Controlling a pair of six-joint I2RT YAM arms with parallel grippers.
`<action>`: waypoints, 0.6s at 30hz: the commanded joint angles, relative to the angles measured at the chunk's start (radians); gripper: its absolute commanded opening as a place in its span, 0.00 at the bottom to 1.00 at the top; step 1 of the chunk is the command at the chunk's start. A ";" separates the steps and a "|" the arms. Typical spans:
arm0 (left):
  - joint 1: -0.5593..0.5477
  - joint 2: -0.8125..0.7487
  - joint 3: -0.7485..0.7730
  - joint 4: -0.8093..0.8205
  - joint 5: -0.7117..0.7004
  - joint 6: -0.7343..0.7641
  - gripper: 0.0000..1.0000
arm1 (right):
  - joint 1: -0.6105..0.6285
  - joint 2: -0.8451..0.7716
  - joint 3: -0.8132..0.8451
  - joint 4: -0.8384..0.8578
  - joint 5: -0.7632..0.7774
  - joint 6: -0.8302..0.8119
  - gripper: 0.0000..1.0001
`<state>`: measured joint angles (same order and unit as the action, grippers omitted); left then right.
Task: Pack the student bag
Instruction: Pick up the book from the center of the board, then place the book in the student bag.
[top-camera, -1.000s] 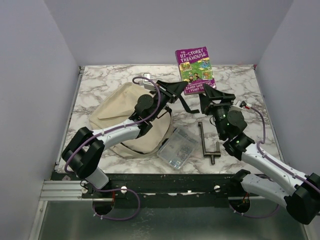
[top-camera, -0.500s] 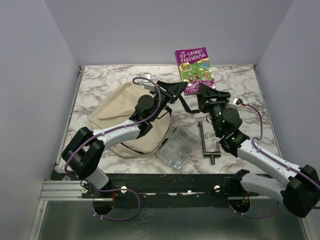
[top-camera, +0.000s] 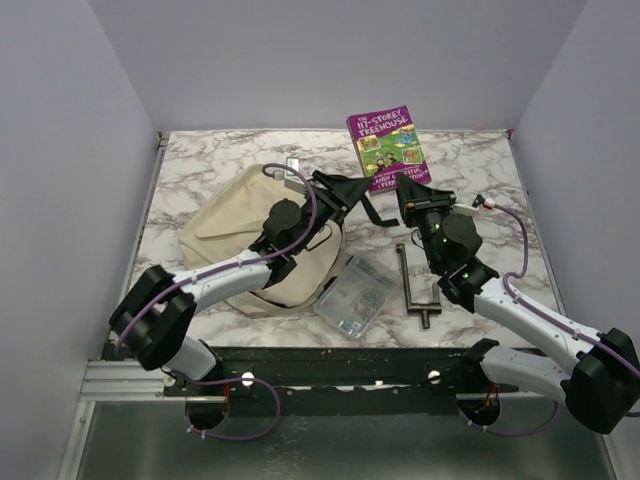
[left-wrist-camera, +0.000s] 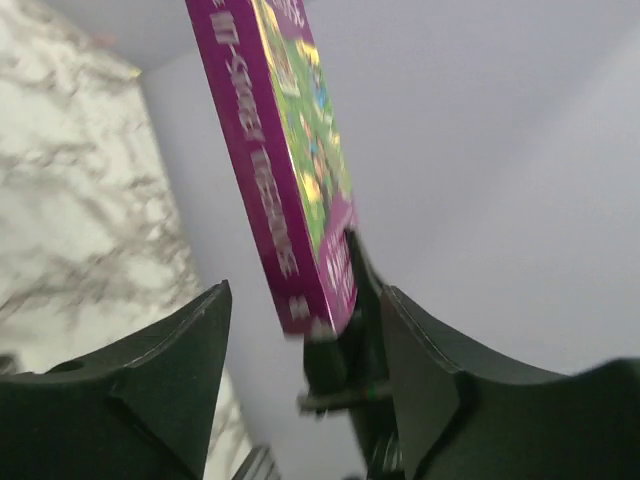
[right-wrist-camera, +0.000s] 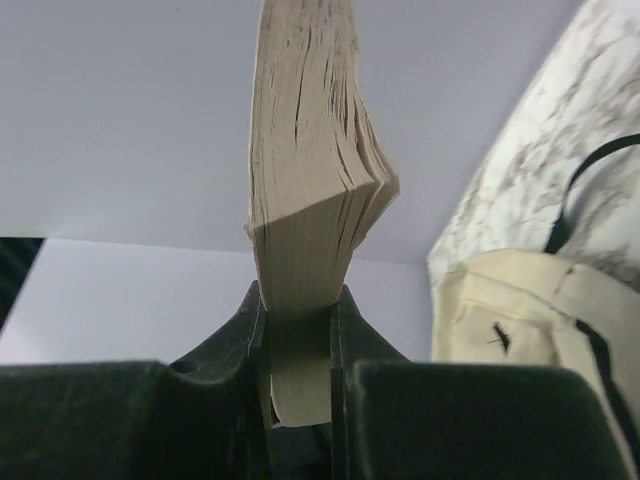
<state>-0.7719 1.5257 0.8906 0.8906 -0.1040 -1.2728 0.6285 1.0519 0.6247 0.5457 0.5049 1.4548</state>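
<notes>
Right gripper (right-wrist-camera: 298, 300) is clamping the book (top-camera: 385, 145) upright beside the bag (top-camera: 240, 235), apparently for loading; left gripper (top-camera: 342, 188) is hovering open by the bag.

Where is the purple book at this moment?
The purple book is far-centre in the top view, right of the student bag, its lower edge clamped in the right end effector.

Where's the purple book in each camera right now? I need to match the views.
Top external: book at back centre, right gripper clamping its lower edge.
Left wrist: book upper centre, spine showing.
Right wrist: book centre, page edges showing.
Shared landmark: marble table.
</notes>
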 joint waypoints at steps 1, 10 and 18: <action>0.006 -0.241 -0.094 -0.344 0.157 0.271 0.68 | -0.027 -0.034 0.096 -0.130 0.060 -0.131 0.00; -0.027 -0.394 0.004 -1.220 0.112 0.871 0.73 | -0.210 -0.076 0.385 -0.671 -0.276 -0.535 0.00; -0.097 -0.212 0.030 -1.266 -0.006 0.960 0.59 | -0.210 -0.065 0.548 -1.108 -0.536 -0.810 0.00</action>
<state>-0.8433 1.2118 0.8925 -0.2466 -0.0383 -0.4015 0.4129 1.0172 1.1576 -0.3344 0.1604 0.8055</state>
